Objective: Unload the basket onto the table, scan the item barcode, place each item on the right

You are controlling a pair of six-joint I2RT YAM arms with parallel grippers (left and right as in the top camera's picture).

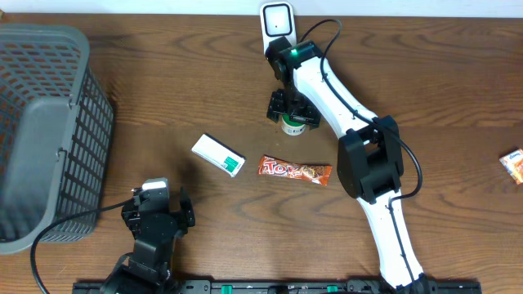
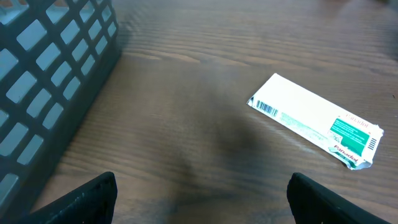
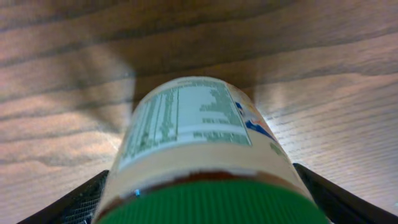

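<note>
A wooden table (image 1: 425, 90) is seen from above. A grey mesh basket (image 1: 49, 131) is set at its left edge. The right arm (image 1: 372, 159) is stretched from the near right toward the far centre. The right gripper (image 1: 292, 113) is lowered over a green-lidded jar (image 1: 294, 125). The jar is stood upright on the table, just near of a white scanner (image 1: 276, 20) at the far edge.

In the right wrist view the jar is flanked closely by both fingers (image 3: 84, 199), its printed label turned to the camera. Whether the jar is actually squeezed cannot be told.

The left gripper (image 2: 199, 202) is held released at the near left beside the basket, with nothing between its widely spread fingertips.

A white box (image 1: 218, 155) with a green end is laid flat near the centre, and a barcode (image 2: 267, 109) is shown on it. An orange candy bar (image 1: 295, 171) is placed just right of the box, apart from it. A small packet (image 1: 513, 166) is left at the right edge.
</note>
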